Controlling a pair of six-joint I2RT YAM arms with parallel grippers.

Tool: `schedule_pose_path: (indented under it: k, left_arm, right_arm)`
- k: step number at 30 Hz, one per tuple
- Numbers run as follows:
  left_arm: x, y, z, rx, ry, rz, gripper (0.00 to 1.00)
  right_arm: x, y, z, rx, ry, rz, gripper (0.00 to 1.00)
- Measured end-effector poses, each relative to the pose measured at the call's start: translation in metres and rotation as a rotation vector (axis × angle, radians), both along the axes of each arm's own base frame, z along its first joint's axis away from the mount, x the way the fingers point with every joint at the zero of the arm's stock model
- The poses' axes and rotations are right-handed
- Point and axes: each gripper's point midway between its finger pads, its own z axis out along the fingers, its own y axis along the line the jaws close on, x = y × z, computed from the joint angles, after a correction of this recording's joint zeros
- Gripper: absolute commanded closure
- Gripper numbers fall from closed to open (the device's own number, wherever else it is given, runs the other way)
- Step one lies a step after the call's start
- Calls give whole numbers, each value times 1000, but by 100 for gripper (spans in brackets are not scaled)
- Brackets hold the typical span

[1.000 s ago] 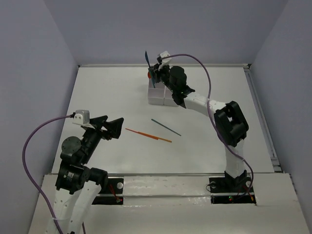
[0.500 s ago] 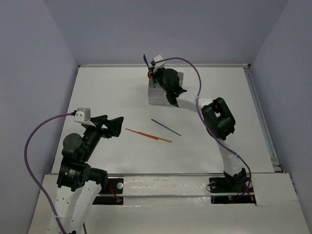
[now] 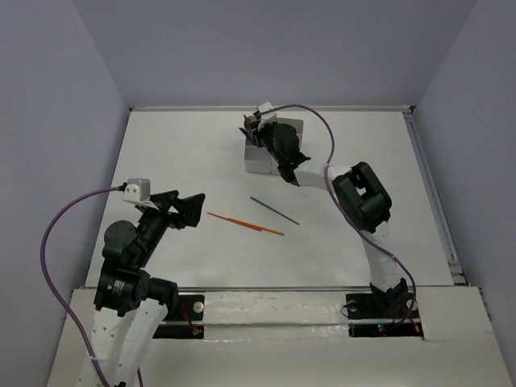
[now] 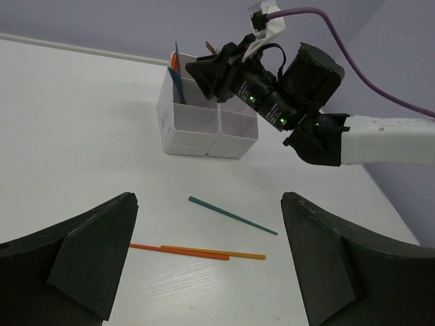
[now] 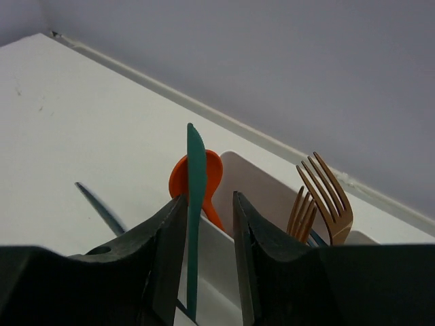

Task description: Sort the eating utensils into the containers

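Utensils are partly sorted. In the top view the teal knife, which a second ago stood high above the white four-compartment box, has come down with the right tool and hardly shows. I judge this placing as nearly done. The box sits at 12 o'clock on the bench. A teal stick and orange sticks are not yet sorted; they lie at the middle, near each other and well apart from the box. The right arm has folded its elbow toward 11 o'clock and reaches over the box. The left tool hovers at 8 o'clock, as before.

From the left wrist, its two fingers stand wide apart with nothing between them and frame both sticks. The right tool points down at the far-left compartment.

From the right wrist, the teal knife stands upright between the fingers. It touches the left one, while a gap shows beside the right one, so I cannot tell if the grip holds or is loosened. An orange spoon stands just behind the knife. Brown forks are at 2 o'clock, in another compartment.
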Motion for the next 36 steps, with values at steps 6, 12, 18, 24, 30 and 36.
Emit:
schedule_pose_path:
  k: [6, 12, 18, 24, 30, 36]
  left_arm:
    - [0, 1, 0, 0, -1, 4, 1]
    - [1, 2, 0, 0, 0, 6, 1]
    - [1, 1, 1, -1, -2, 1, 1]
    - [2, -1, 0, 0, 2, -7, 1]
    - [3, -1, 0, 1, 4, -8, 1]
    - [3, -1, 0, 0, 1, -8, 1]
  right_arm:
    - [-18, -10, 17, 14, 9, 4, 60]
    - [-77, -18, 73, 64, 8, 53, 73]
    - [-137, -22, 58, 103, 190, 149, 75]
    - [-189, -37, -54, -91, 586, 185, 54]
    - [-225, -49, -124, -267, 825, 193, 52]
    - [-239, -48, -160, -387, 934, 198, 53]
